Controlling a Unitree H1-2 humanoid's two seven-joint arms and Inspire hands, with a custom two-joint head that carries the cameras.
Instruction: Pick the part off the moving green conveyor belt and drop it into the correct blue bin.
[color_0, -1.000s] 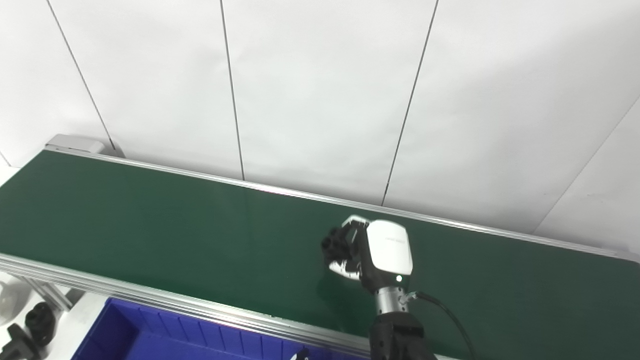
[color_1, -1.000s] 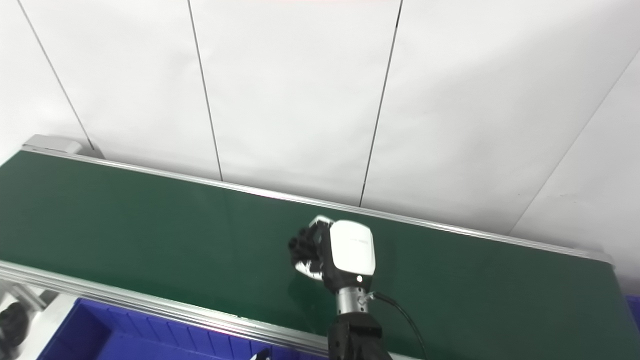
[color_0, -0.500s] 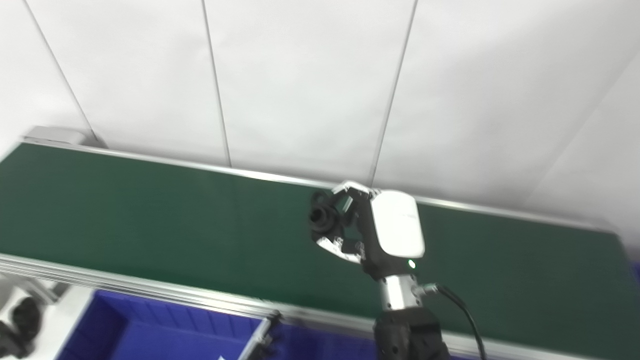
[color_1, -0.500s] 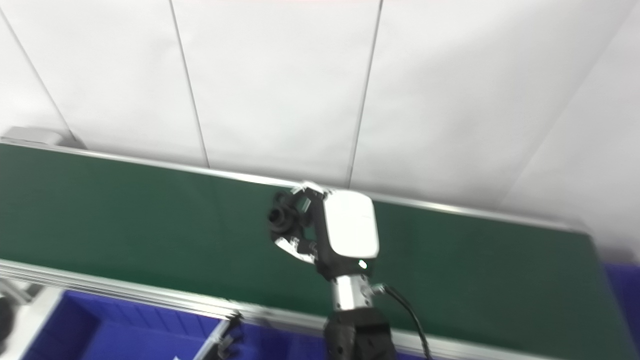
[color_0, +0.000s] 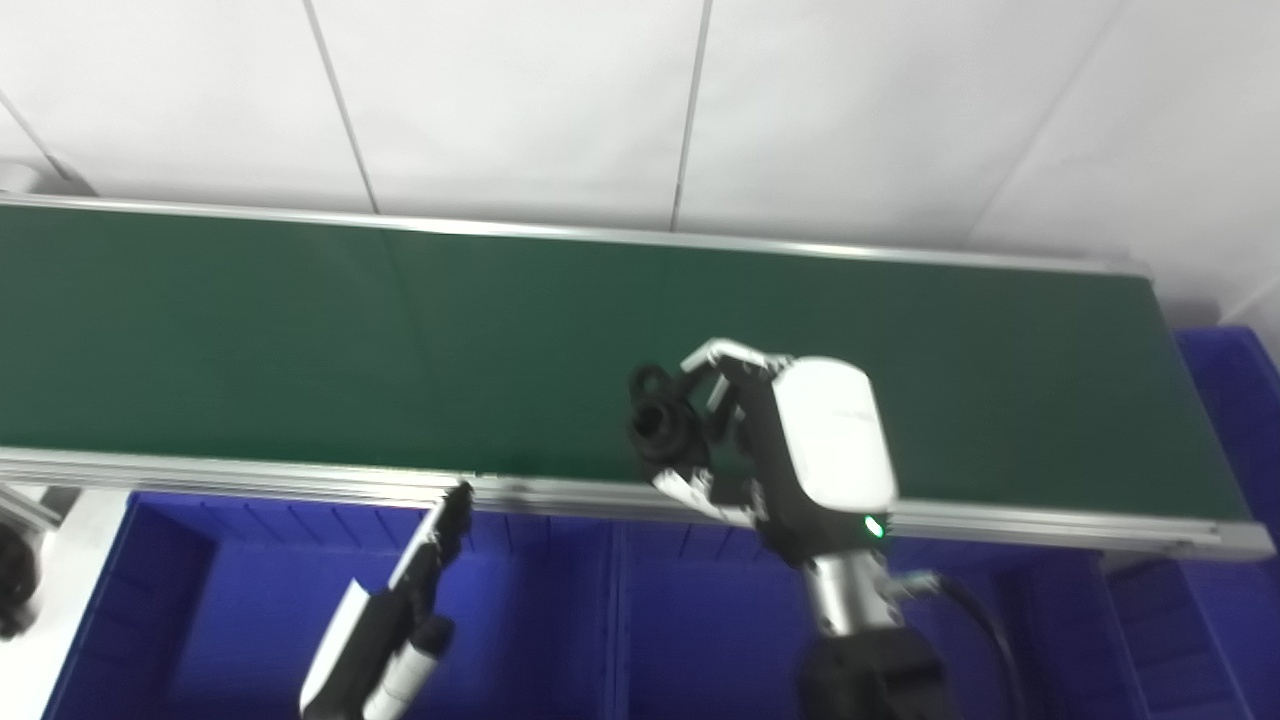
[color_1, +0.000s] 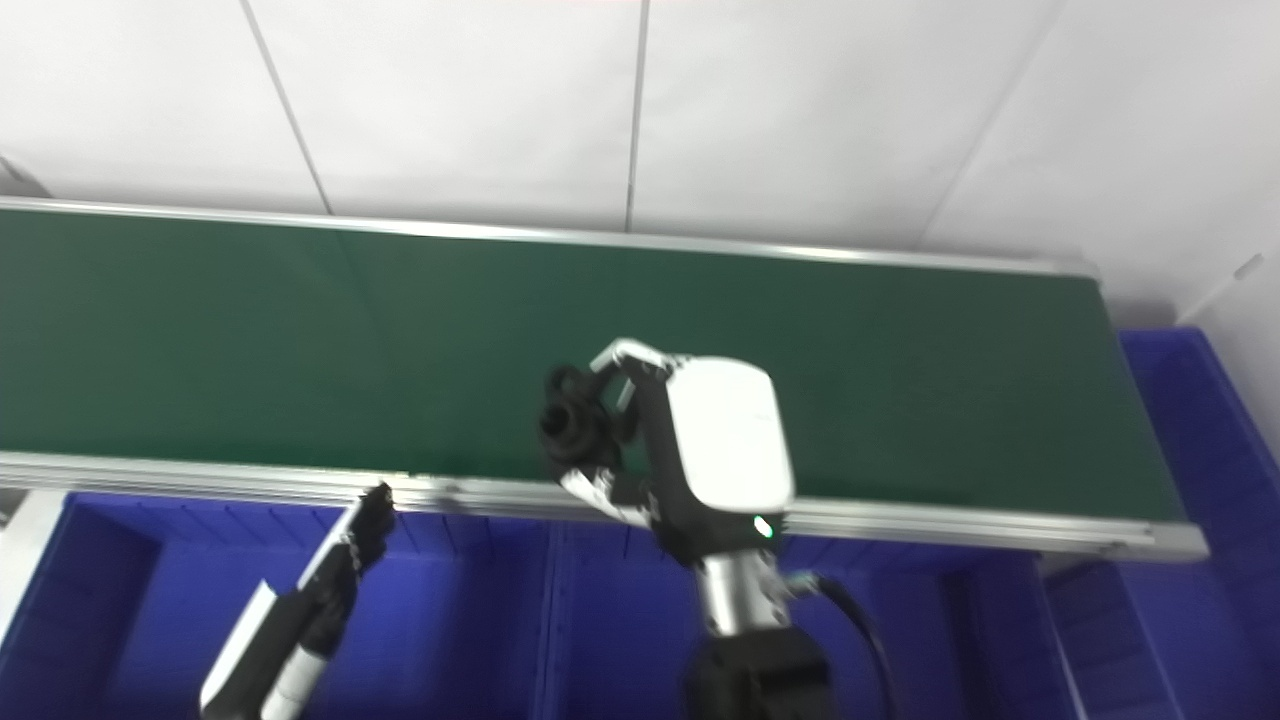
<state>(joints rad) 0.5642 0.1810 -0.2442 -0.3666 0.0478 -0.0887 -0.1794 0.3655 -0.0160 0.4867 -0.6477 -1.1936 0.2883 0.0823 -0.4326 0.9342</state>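
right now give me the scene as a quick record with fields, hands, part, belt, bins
right hand: right hand shut on the black part, held above the belt's near edge
left hand: left hand holds nothing, fingers extended, over a bin
belt: green conveyor belt, nothing else visible on it
bins: blue bins along the belt's near side, another blue bin at its right end

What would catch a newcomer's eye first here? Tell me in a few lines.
First the right hand, white-backed, in the middle of the picture, closed around a black part and held over the near edge of the green conveyor belt. Next the blue bins below the belt's near rail. The left hand hangs over them, fingers out straight, holding nothing.
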